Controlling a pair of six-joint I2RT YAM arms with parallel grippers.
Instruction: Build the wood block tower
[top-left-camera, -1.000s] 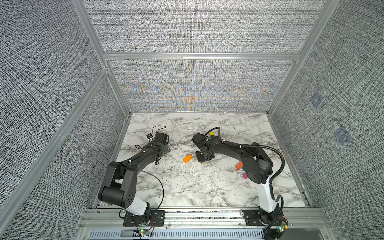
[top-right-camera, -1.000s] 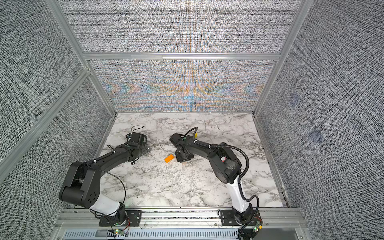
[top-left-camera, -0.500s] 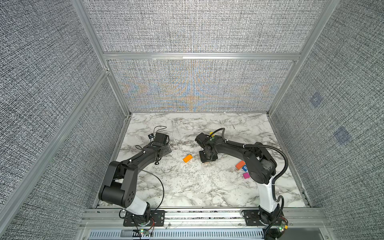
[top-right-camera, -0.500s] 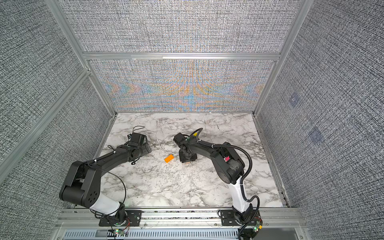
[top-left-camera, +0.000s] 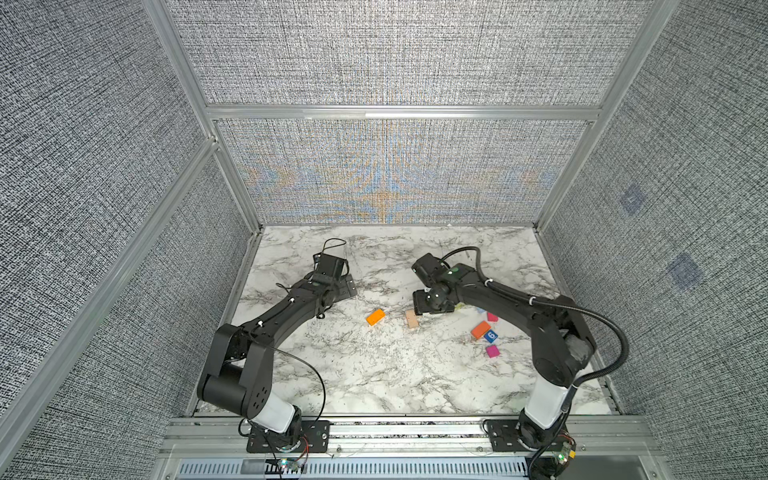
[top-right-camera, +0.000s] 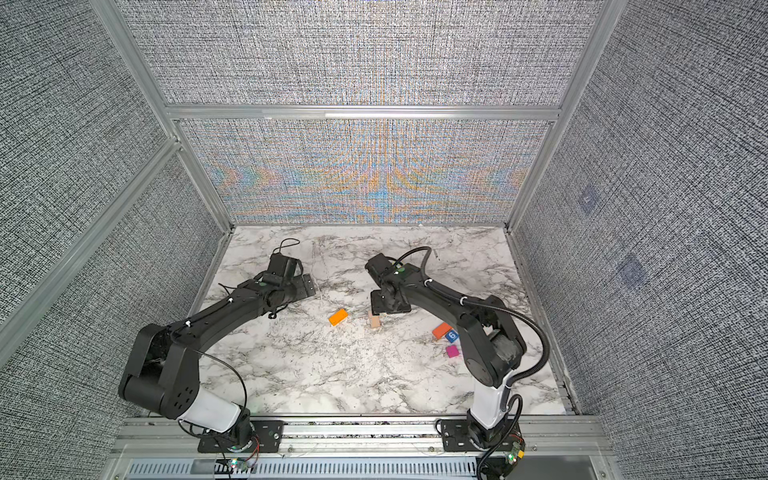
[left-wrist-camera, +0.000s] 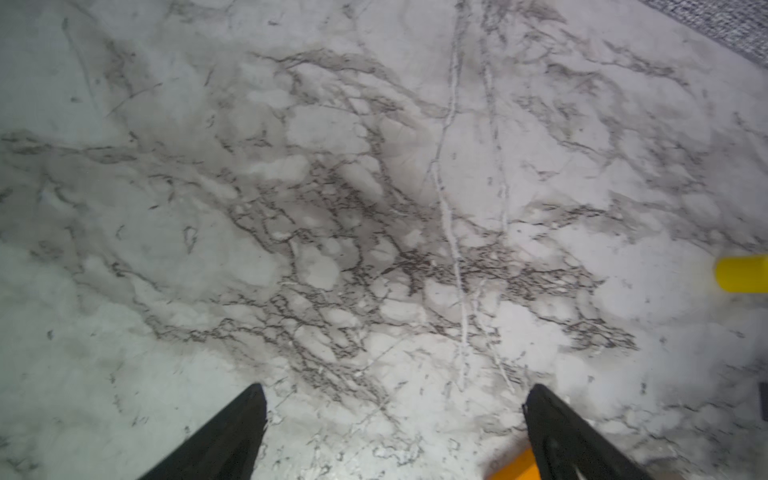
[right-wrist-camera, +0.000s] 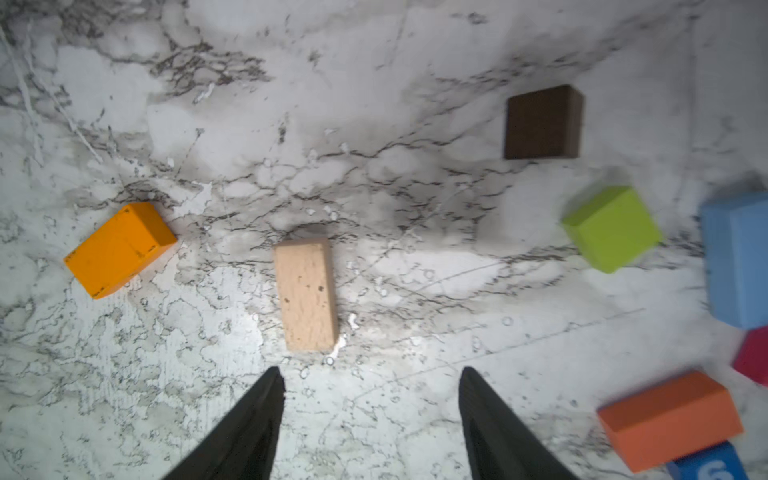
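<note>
Wood blocks (top-left-camera: 481, 329) scattered, unstacked; tan brick (right-wrist-camera: 306, 296) flat, orange brick (right-wrist-camera: 118, 249) near.

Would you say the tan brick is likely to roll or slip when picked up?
The tan brick lies flat on a long face, so rolling seems unlikely. Its bare, speckled wood looks rigid and probably grips well.

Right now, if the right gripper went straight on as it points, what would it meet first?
Most likely the tan brick, lying just ahead of the open right gripper, off toward one finger; depth is unclear, so the marble table might come first.
</note>
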